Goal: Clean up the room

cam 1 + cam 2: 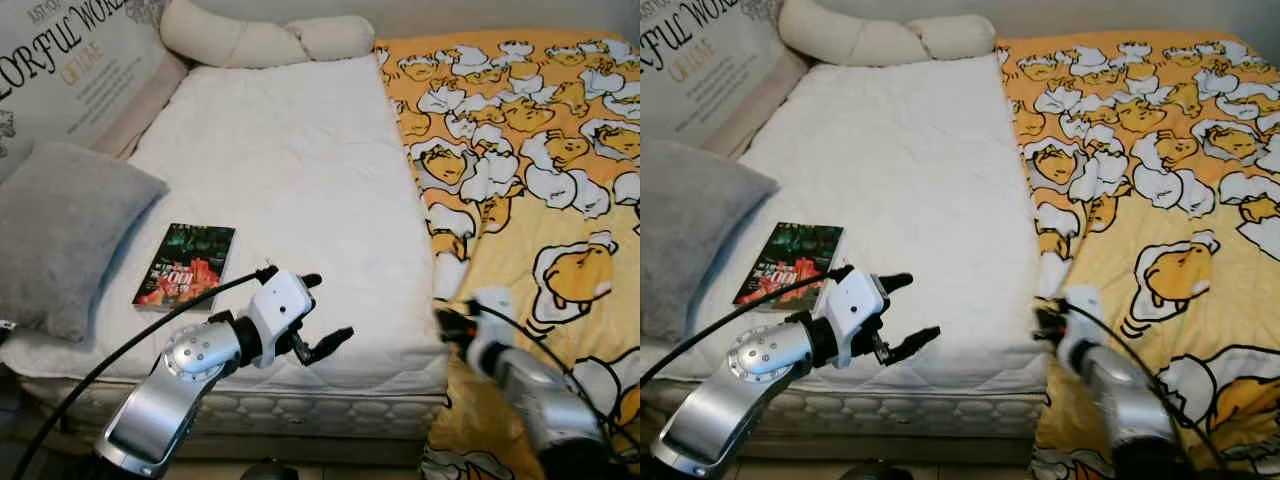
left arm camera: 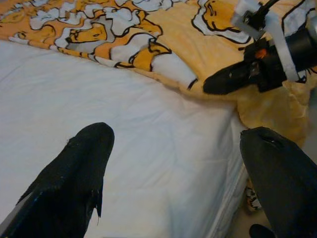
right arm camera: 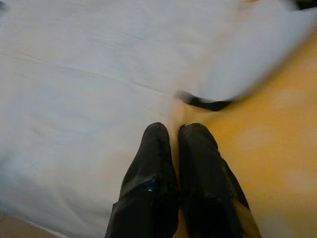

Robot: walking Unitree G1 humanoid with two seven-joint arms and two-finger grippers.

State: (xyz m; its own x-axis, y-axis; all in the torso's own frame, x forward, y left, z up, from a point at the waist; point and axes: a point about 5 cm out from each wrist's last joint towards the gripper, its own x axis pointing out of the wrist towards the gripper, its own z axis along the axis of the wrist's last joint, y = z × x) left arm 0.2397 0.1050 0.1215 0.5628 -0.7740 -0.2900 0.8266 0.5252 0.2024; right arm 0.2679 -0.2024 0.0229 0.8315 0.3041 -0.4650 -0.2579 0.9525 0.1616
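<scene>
Blanket (image 1: 520,150) edge sits pinched in our right claw (image 3: 174,130), fingers together on it; our left claw (image 2: 173,144) hangs spread above the bed (image 1: 290,170).

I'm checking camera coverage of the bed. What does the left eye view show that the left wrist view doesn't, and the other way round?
The left eye view has the book, the grey pillow, the long cream cushion and the printed headboard. The left wrist view has the left gripper from behind, jaws open over the bed's corner. Both share the white mattress, the yellow duvet and the right gripper at the duvet's edge.
</scene>
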